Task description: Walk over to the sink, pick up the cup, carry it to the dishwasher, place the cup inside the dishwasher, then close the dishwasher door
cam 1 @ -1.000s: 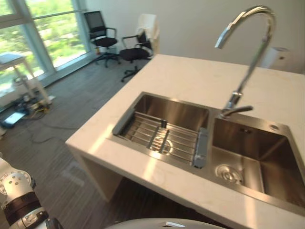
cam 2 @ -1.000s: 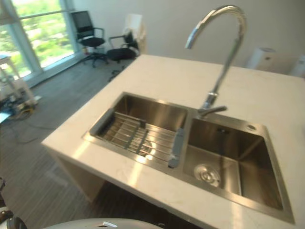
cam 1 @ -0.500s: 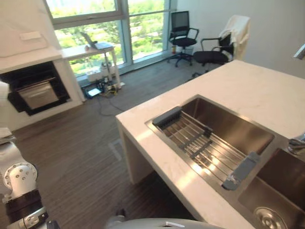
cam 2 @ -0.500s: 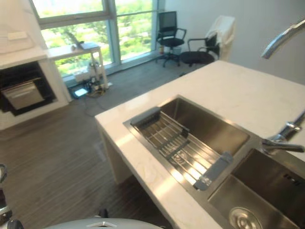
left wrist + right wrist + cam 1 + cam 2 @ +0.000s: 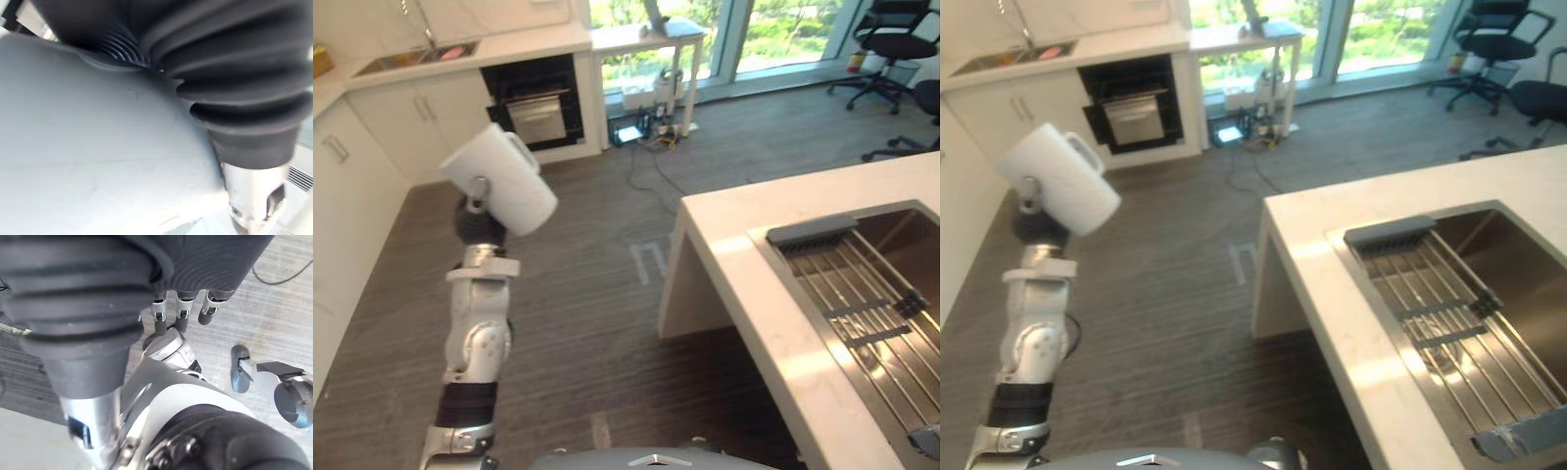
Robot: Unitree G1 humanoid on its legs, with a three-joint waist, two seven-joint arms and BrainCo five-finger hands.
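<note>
Grey plank flooring [image 5: 597,294] is running from the white island counter [image 5: 769,323] and steel sink [image 5: 903,231], lower right, to white cabinets [image 5: 411,117], upper left. There the left hand [image 5: 476,219] is gripping the white mug [image 5: 504,181] aloft: probably light, rigid, slick, breakable, safest clasped round its body. The right hand [image 5: 180,303] is dangling slack.

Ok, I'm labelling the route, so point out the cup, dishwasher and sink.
cup [image 5: 504,181], left eye view, its white side
dishwasher [image 5: 533,83], left eye view, dark front
sink [image 5: 1498,240], right eye view, bare basin wall
</note>
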